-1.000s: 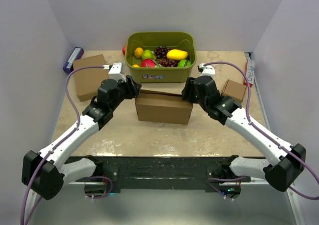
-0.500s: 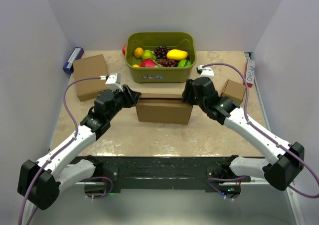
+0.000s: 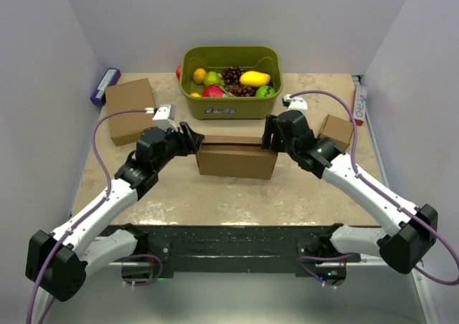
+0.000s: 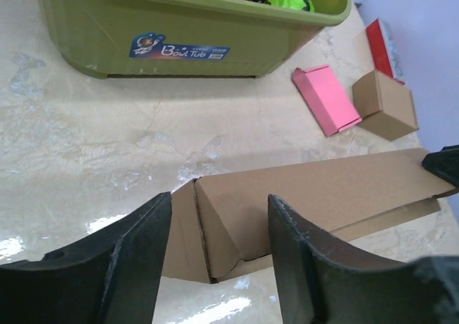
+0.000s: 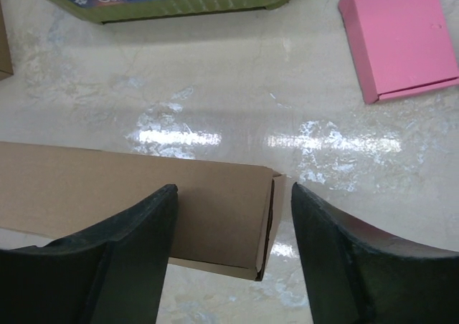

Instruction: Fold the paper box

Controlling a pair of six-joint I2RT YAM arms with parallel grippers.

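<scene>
The paper box (image 3: 237, 159) is a brown cardboard mailer standing in the middle of the table, its lid folded down over it. My left gripper (image 3: 192, 139) is open at the box's left end. In the left wrist view its fingers (image 4: 143, 245) straddle the box's left corner (image 4: 308, 195), where a side flap stands slightly ajar. My right gripper (image 3: 270, 137) is open at the box's right end. In the right wrist view its fingers (image 5: 143, 231) straddle the box's right end (image 5: 143, 188). Neither gripper holds anything.
A green tub (image 3: 231, 107) full of fruit stands just behind the box. A flat cardboard rectangle (image 3: 130, 109) lies at the back left, with a purple item (image 3: 105, 84) beyond it. A small cardboard cube (image 3: 336, 129) and a pink box (image 5: 401, 37) sit at the right.
The box's raised back flap has come down, but the top still shows a dark gap along its front. My left gripper has moved down slightly and is still at the box's left end. The right gripper barely moved.
</scene>
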